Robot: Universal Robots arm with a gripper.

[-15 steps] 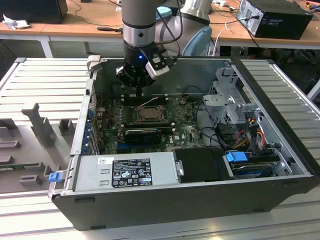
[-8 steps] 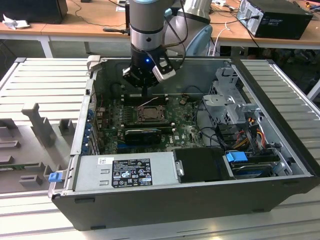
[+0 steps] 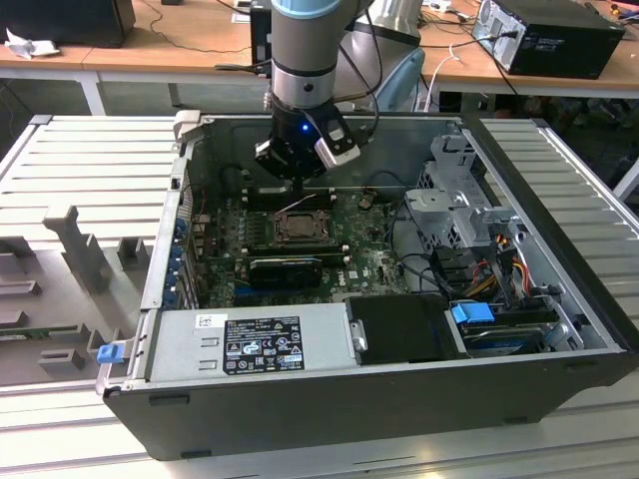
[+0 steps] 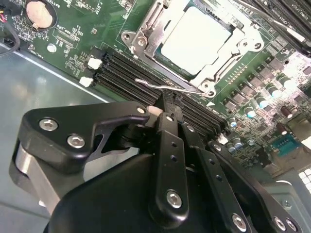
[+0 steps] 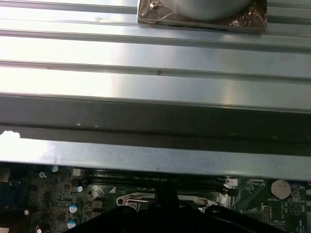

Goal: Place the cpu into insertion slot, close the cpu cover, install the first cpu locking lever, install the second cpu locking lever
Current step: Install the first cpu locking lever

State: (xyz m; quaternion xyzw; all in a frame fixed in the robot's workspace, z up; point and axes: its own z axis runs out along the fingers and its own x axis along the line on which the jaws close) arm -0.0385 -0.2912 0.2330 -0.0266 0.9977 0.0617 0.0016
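The cpu [image 4: 194,36] lies flat in the insertion slot [image 3: 298,228], its pale silver top showing through the window of the cpu cover [image 4: 146,34]. The cover lies down over the chip. A thin wire locking lever [image 4: 146,82] slants out from the socket's back left corner over the memory slots behind it. My gripper [image 4: 167,104] is shut, its joined fingertips right at that lever's middle; I cannot tell whether they touch it. In the exterior view the gripper [image 3: 298,188] hangs just behind the socket, inside the open computer case. In the first wrist view the gripper's dark tip [image 5: 165,194] sits over the socket edge.
Long black memory slots [image 4: 121,63] run beside the socket, and a black heatsink block [image 3: 285,267] lies in front of it. A coin battery [image 4: 40,13] and capacitors [image 4: 257,104] stud the board. The power supply [image 3: 260,339], drive cage [image 3: 459,190] and case wall [image 5: 155,121] hem the space.
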